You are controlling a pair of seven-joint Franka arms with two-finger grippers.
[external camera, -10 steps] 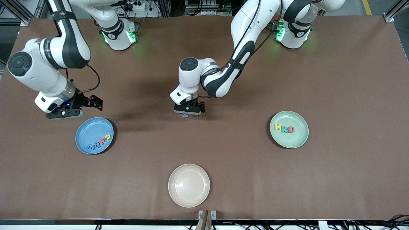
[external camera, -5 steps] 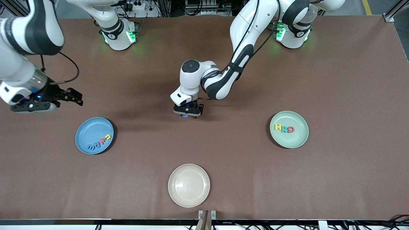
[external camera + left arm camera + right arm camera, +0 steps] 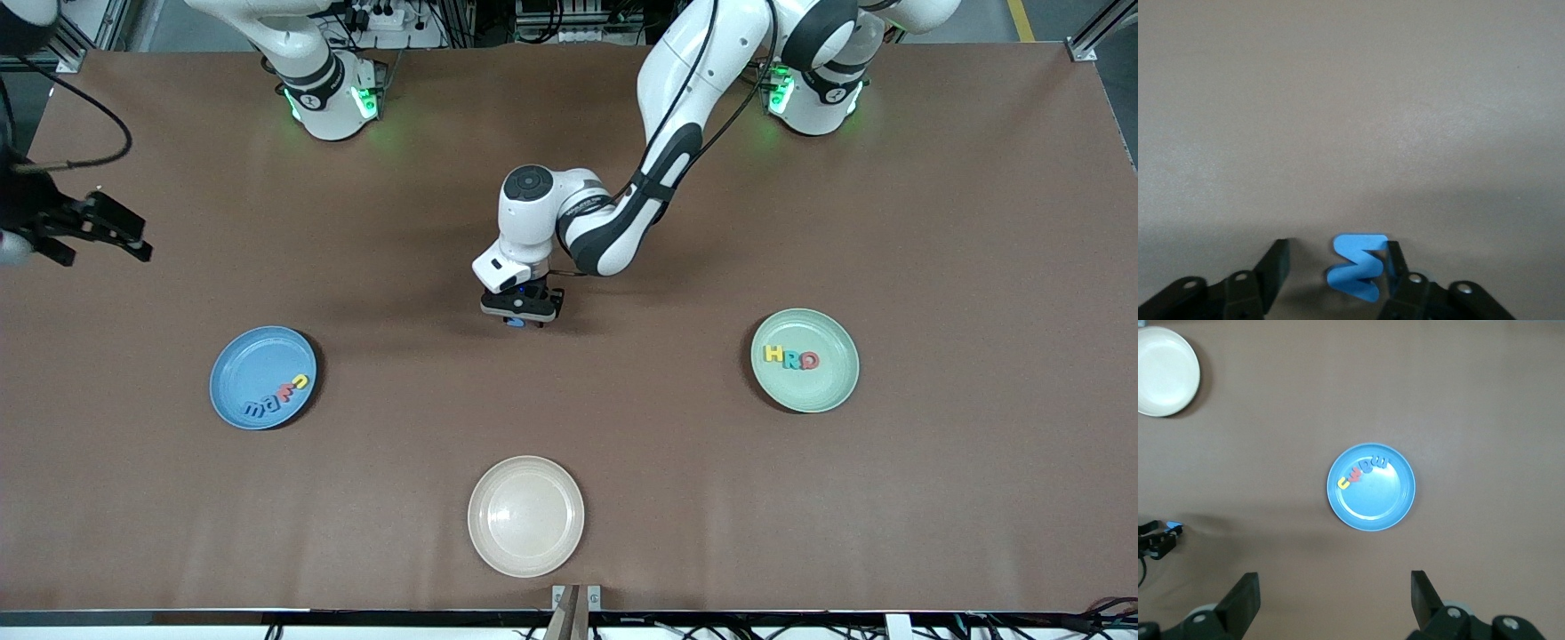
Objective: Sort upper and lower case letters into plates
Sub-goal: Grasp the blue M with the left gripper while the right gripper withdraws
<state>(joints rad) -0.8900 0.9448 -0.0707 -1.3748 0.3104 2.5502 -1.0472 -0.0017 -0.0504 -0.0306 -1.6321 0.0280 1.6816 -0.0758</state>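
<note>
Table (image 3: 933, 498): brown, matte, bearing three plates. With the front camera at 6 o'clock, the cream plate (image 3: 487, 542) lies at 6, the blue plate (image 3: 236, 373) at 8 toward the right arm's end, and the green plate (image 3: 831, 391) at 4 toward the left arm's end.

Blue plate: holds four small letters (image 3: 276, 397) in a curved row. Green plate: holds three (image 3: 791, 358), reading H, R, D.

Left claw (image 3: 520, 318): low at the table centre, over the last loose letter (image 3: 1358, 267). This arm is by far the nearer. The wrist view shows the letter between the fingers (image 3: 1275, 263), touching one and apart from the other, so the claw is part-way shut and not yet gripping.

Loose letter: blue, flat on the table, zigzag in shape. Its case cannot be told.

Right claw (image 3: 98, 227): raised at 9 o'clock, fingers wide, holding nothing, moving up and away.
</note>
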